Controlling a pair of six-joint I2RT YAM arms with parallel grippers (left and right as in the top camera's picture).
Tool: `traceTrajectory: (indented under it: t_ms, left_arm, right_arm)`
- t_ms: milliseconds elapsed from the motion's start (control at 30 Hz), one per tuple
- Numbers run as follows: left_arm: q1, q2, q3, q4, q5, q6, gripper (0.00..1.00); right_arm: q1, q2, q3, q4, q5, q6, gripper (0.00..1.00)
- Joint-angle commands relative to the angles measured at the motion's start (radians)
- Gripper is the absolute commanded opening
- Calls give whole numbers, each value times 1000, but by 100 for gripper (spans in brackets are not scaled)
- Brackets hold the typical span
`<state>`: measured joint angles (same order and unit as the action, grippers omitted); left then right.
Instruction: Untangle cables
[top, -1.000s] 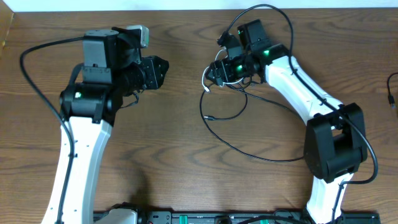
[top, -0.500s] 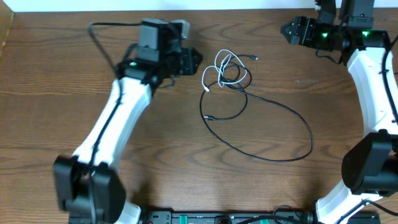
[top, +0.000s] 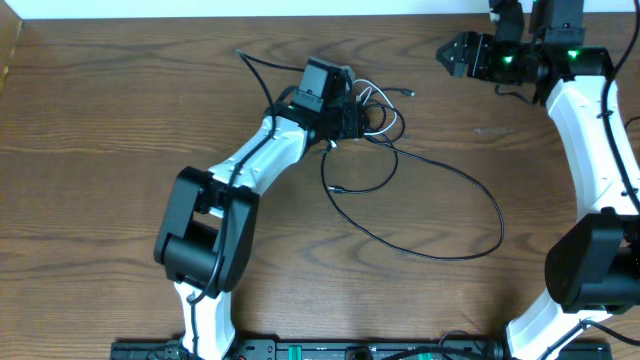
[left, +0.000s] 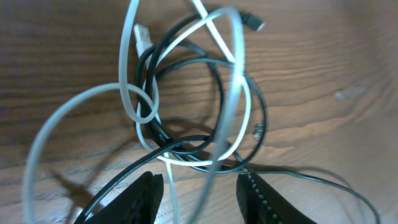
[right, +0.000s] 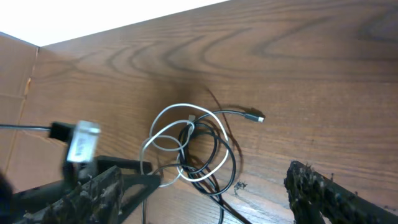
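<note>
You had a dark wooden table (top: 100, 150) filling the frame, a white strip (top: 200, 7) along the top edge, and a tan panel (right: 12, 74) at upper left.

A robotics lab, judging by the white-and-black left arm (top: 255, 158) and right arm (top: 582, 130) at a wood-grain table (top: 100, 150).
</note>
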<state>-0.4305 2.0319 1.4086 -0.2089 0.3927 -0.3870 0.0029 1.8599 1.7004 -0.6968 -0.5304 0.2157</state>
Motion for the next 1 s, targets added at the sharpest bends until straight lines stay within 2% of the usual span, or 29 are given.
traceTrajectory:
  t_ms: [0,33,100,233,367,633,767,967]
  left_arm:
    - [-19,20,0,10,-42,-15,31]
    - [-21,15,1,10,-46,-16,14]
    - [-18,3,1,9,-42,-19,8]
    - [-17,-67,1,-8,-35,-31,7]
    - [-17,-283,1,-37,0,-30,7]
    - [-17,-534,1,-96,-1,-26,7]
    - [1,-616,1,-163,0,-26,8]
    - [38,-681,1,-202,21,-27,8]
  right_arm:
    - [30,5,3,-9,39,-24,83]
    - [37,5,2,-12,47,-32,83]
    - [45,5,0,-18,65,-34,83]
    - [60,9,-1,-27,76,-34,82]
    - [88,24,-1,-33,76,-34,79]
    - [155,26,-1,-70,64,-65,72]
    - [187,26,-1,-106,-30,-139,71]
    - [209,25,-1,-175,-230,-338,70]
